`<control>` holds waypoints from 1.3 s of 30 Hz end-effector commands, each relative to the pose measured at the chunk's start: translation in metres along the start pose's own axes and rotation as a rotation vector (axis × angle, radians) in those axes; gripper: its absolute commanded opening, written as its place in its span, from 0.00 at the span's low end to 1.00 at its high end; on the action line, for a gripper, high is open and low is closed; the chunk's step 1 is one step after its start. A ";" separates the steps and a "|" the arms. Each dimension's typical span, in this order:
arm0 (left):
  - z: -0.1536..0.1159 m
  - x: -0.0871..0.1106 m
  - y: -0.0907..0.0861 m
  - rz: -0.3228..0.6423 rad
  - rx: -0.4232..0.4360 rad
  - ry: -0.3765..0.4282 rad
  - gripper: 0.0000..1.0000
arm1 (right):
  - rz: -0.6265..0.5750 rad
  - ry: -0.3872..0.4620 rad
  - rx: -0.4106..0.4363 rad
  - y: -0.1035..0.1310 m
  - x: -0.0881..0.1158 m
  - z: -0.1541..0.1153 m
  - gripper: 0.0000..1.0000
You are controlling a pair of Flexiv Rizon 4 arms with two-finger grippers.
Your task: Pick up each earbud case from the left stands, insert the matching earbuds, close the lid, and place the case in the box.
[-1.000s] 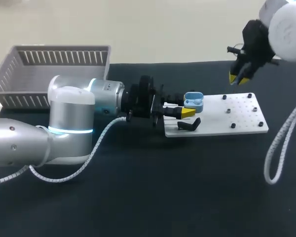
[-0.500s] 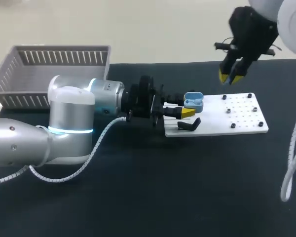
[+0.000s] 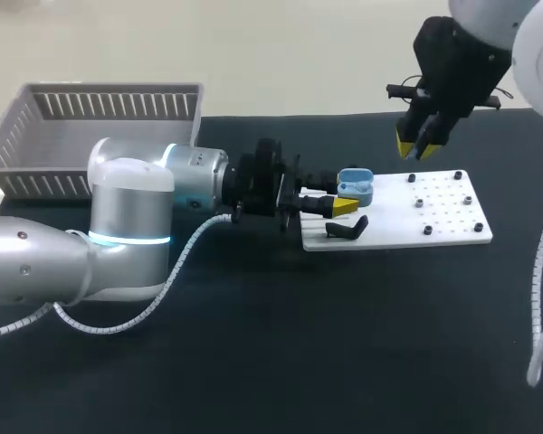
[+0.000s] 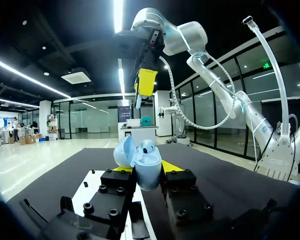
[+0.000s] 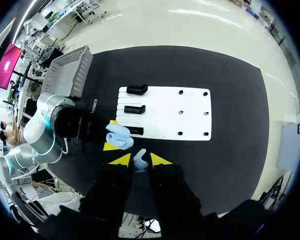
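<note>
A light-blue earbud case point(image 3: 355, 183) with its lid up sits at the left end of the white board point(image 3: 434, 217). My left gripper point(image 3: 342, 201) is shut on it from both sides. In the left wrist view the open case point(image 4: 142, 162) stands between the yellow fingertips point(image 4: 173, 166), with one earbud showing inside. My right gripper point(image 3: 415, 146) hangs above the board's far edge, right of the case. It is shut on a small pale-blue earbud point(image 5: 140, 162). The case point(image 5: 119, 136) lies just ahead of it.
A grey slatted basket point(image 3: 90, 136) stands at the table's back left. Black stands point(image 5: 134, 109) line the board's left edge, one of them point(image 3: 347, 229) just in front of the case. Small black pegs point(image 3: 427, 230) dot the board's right part.
My right gripper has moved left, closer to the case, with the earbud still in it. The left arm and the case have not moved.
</note>
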State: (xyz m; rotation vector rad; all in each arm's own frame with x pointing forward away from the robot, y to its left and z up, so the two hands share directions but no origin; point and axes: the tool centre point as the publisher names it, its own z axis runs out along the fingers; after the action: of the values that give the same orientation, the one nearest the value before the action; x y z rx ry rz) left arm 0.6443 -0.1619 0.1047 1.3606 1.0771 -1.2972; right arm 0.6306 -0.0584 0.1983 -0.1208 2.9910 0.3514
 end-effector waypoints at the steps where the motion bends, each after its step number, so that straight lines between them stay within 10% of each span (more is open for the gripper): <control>1: 0.000 0.001 0.000 0.001 -0.002 -0.001 0.00 | -0.006 0.003 -0.002 0.002 0.001 0.001 0.00; 39: 0.000 0.001 0.000 0.001 -0.002 -0.001 0.00 | -0.216 0.054 0.173 0.071 0.009 0.039 0.00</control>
State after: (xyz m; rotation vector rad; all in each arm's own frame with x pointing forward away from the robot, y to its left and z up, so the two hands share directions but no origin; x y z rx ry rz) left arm 0.6443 -0.1619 0.1047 1.3606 1.0771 -1.2972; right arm 0.6192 0.0146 0.1756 -0.4464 3.0059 0.0968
